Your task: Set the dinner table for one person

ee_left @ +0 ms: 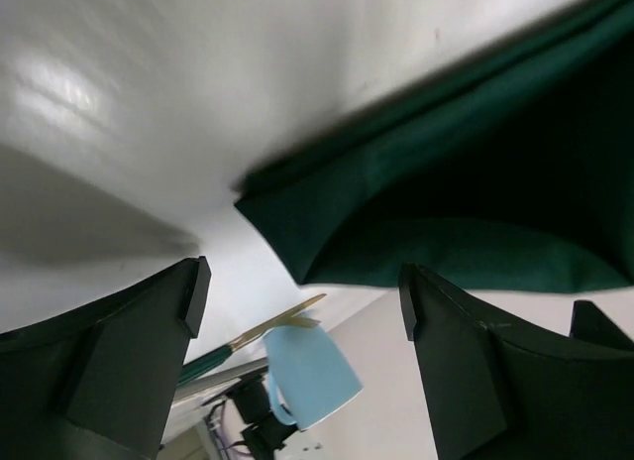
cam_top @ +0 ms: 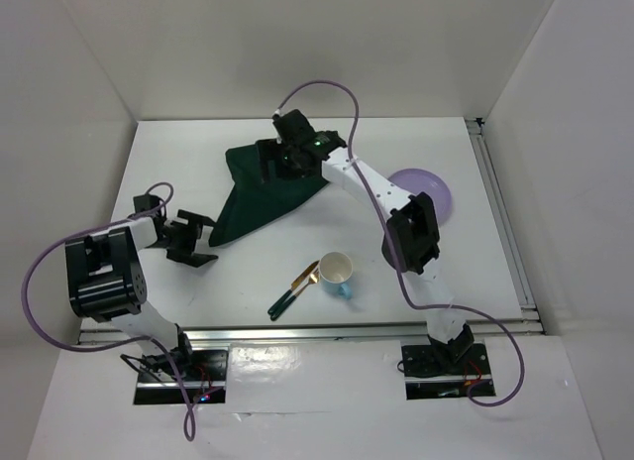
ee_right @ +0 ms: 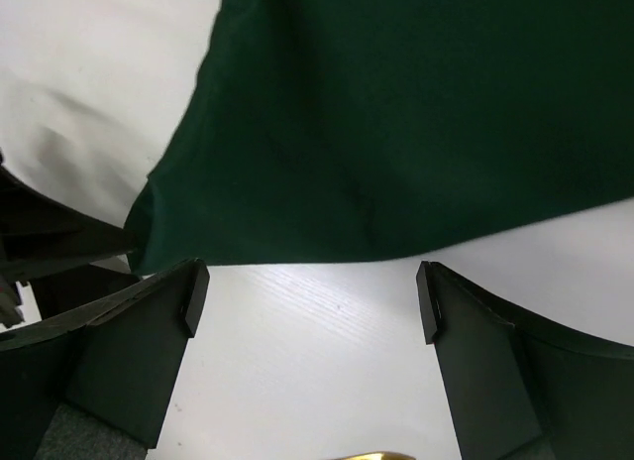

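Observation:
The dinner table (cam_top: 178, 153) is a white tabletop with a metal rail along its near edge. A dark green placemat (cam_top: 267, 192) lies crumpled and folded at the back centre. My right gripper (cam_top: 273, 168) hovers over it, open and empty; in the right wrist view its jaws (ee_right: 309, 287) stand wide over bare table, just below the cloth's edge (ee_right: 396, 113). My left gripper (cam_top: 201, 238) is open and empty beside the cloth's lower left corner (ee_left: 416, 212). A light blue cup (cam_top: 337, 272) and green-handled gold cutlery (cam_top: 294, 288) lie near the front.
A purple plate (cam_top: 436, 194) sits at the right, partly hidden by the right arm. The cup (ee_left: 309, 371) and cutlery (ee_left: 263, 329) show between the left fingers, farther off. White walls enclose the table on three sides.

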